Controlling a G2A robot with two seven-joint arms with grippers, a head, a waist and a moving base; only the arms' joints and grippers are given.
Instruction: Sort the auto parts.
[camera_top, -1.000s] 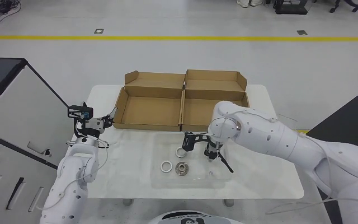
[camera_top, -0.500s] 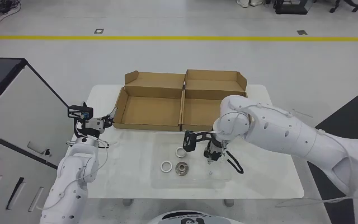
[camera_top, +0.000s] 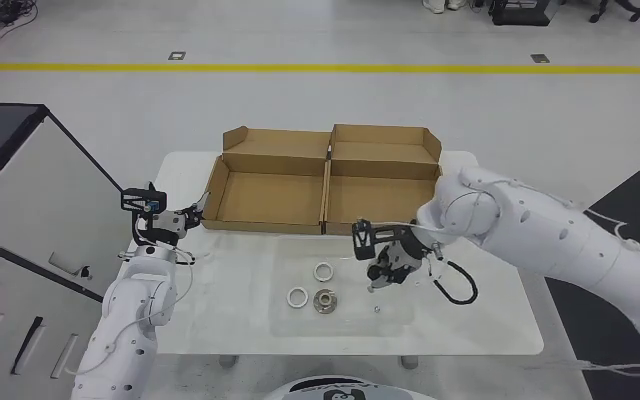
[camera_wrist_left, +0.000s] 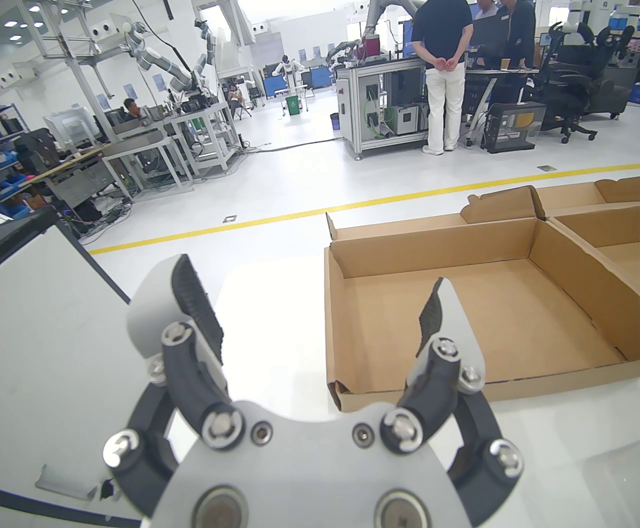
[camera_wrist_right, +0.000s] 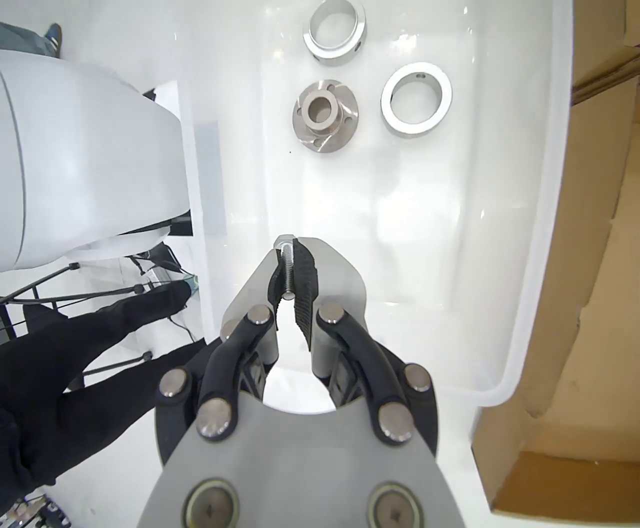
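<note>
My right gripper (camera_wrist_right: 290, 260) is shut on a small threaded bolt (camera_wrist_right: 286, 272), held above the clear plastic tray (camera_wrist_right: 530, 250). In the tray lie two metal rings (camera_wrist_right: 334, 31) (camera_wrist_right: 416, 98) and a round flange (camera_wrist_right: 325, 115). From the top, the right gripper (camera_top: 382, 274) hangs over the tray's right part, with the rings (camera_top: 324, 271) (camera_top: 298, 297) and the flange (camera_top: 324, 300) to its left and a tiny part (camera_top: 375, 308) below it. My left gripper (camera_wrist_left: 320, 300) is open and holds nothing, just off the near left corner of the left cardboard box (camera_wrist_left: 475, 300).
Two open cardboard boxes (camera_top: 270, 195) (camera_top: 375, 195) stand side by side at the back of the white table (camera_top: 480, 320). A grey slanted panel (camera_top: 40, 190) stands off the table's left side.
The right arm has swung to the right and its gripper has turned and shifted slightly right over the tray. The left arm and the parts in the tray have kept still.
</note>
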